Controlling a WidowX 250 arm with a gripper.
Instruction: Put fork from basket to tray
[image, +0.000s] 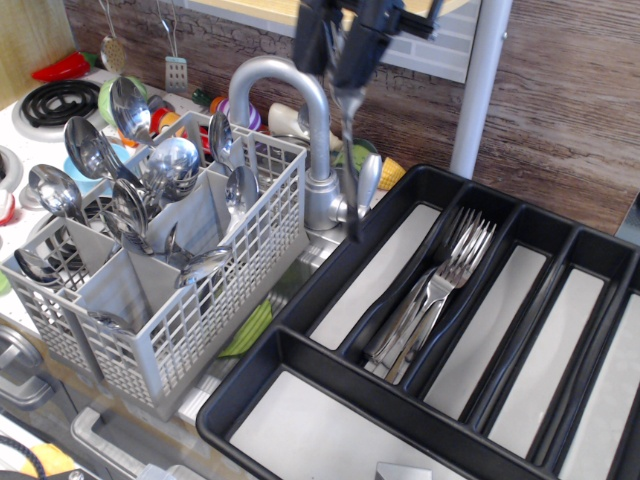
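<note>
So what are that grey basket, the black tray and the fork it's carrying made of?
The basket looks like matte light grey plastic, with moulded grid walls. The tray looks like black plastic with a slight sheen, with paler compartment floors. The fork in the gripper seems polished metal: thin, silvery, reflective.
</note>
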